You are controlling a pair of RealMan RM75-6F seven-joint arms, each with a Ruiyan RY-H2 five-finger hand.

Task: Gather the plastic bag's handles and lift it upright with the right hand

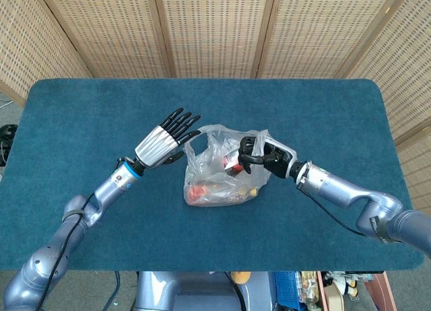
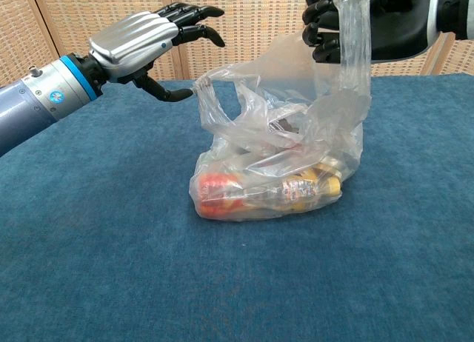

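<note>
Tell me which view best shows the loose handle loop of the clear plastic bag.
Chest view: the loose handle loop stands free in profile beside the left hand. Head view shows it from above, flattened against crumpled plastic.

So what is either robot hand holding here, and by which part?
The right robot hand holds the bag by one handle. The left robot hand is open, holding nothing.

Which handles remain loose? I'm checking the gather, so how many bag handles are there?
2: one handle held up by the right hand, the other handle loose beside the open left hand.
</note>
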